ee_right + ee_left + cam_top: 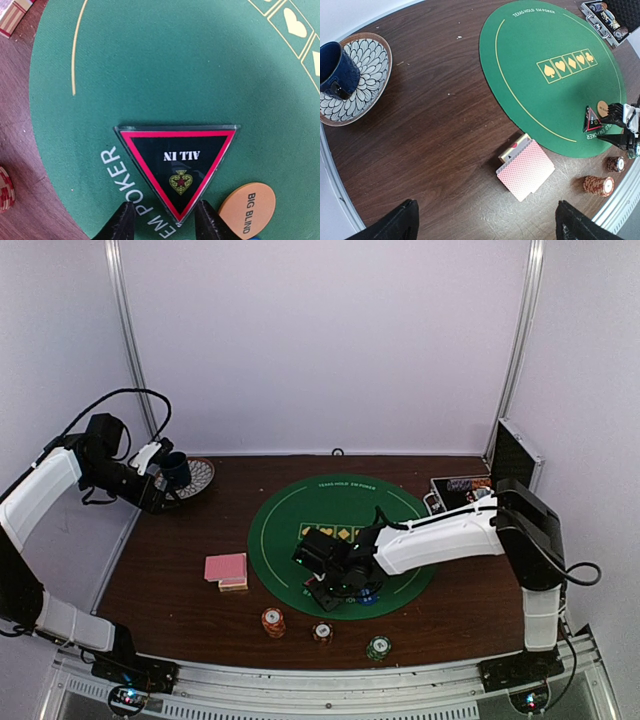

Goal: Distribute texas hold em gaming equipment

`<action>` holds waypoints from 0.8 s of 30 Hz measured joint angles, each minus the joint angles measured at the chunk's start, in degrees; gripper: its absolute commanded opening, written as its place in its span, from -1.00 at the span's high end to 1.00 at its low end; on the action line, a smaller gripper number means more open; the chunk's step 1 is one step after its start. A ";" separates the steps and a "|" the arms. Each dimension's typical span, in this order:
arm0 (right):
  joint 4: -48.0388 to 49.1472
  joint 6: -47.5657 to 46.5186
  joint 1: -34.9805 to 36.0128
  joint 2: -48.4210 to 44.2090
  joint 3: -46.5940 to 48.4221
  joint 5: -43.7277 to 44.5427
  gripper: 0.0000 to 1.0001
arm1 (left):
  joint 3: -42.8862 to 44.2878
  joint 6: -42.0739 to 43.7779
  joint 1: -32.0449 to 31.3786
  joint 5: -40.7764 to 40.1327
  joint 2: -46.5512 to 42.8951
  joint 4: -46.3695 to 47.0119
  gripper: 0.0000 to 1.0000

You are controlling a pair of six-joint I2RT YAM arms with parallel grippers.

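A red-edged black "ALL IN" triangle (175, 160) lies on the green poker mat (165, 60). My right gripper (164, 222) is closing, its fingers either side of the triangle's near tip, the right finger close to its edge. The triangle also shows in the left wrist view (592, 121). An orange-yellow "BIG BLIND" disc (247, 210) lies just right of it. A pink-red-backed card deck (226, 568) sits on the wood left of the mat. An orange chip stack (273, 621), a small chip (322, 631) and a green chip (378, 647) stand near the front edge. My left gripper (158, 488) is open and empty, high at the far left.
A dark blue cup (337, 70) stands on a patterned plate (370, 55) at the back left, beside my left gripper. The open silver-and-black chip case (460, 490) stands at the back right. The right arm (440, 535) reaches across the mat's right half.
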 measured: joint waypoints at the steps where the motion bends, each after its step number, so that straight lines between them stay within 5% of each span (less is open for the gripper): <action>1: 0.00 0.04 0.00 0.17 0.17 -0.09 0.27 | 0.00 0.00 0.00 0.02 -0.02 -0.02 -0.95; 24: -4.31 -6.27 -2.27 13.25 20.70 -1.38 0.49 | 0.22 0.28 0.00 0.90 -0.17 -0.48 -0.95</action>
